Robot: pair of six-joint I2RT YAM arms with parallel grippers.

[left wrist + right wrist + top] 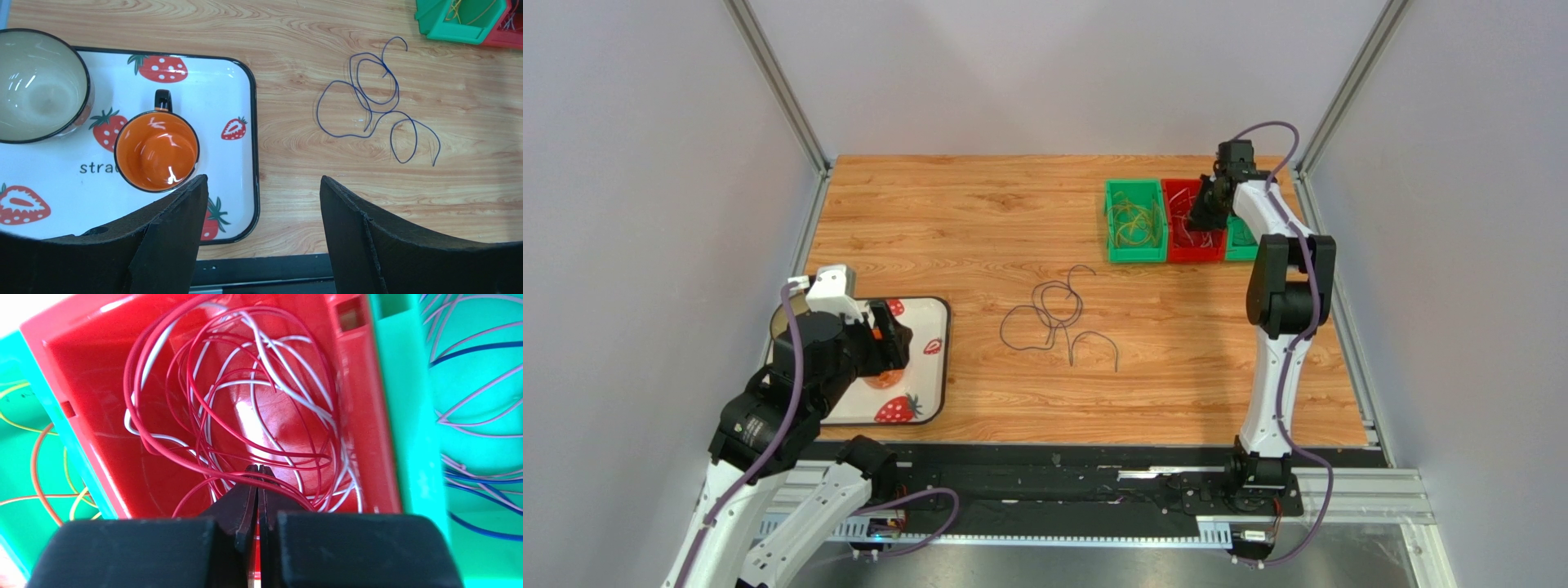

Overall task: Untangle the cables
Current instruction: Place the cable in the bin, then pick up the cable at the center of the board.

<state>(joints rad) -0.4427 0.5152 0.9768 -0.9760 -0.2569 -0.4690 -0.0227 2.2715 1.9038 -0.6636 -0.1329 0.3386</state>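
Your left jaws stand wide open with nothing between them. They hang over the strawberry-print tray [184, 70], at the left side of the table [952, 221]. On that tray an orange mug [156, 151] sits upright with its handle pointing away from you, and a pale bowl with a dark rim [37, 86] stands near it to the left.

Your right jaws are closed, tips pressed together, down inside the red bin [80, 361] at the far right of the table. You see their tips among the red and white cables [245, 398] that lie looped in that bin. The wrist view does not show whether a strand is pinched between the tips.

The red bin stands between two green ones, touching both. The left green bin [1135, 223] holds yellow and orange cables [37, 471]. The right green bin [405, 416] holds pale purple and blue cables [472, 398].

The loose dark cables [1057, 312] lie on the bare wood near the middle of the table, well apart from both sets of jaws. They form a few overlapping loops, with one open curl trailing off toward the near right. In the left wrist view they read as dark blue, and they lie between the tray and the bins, touching neither.
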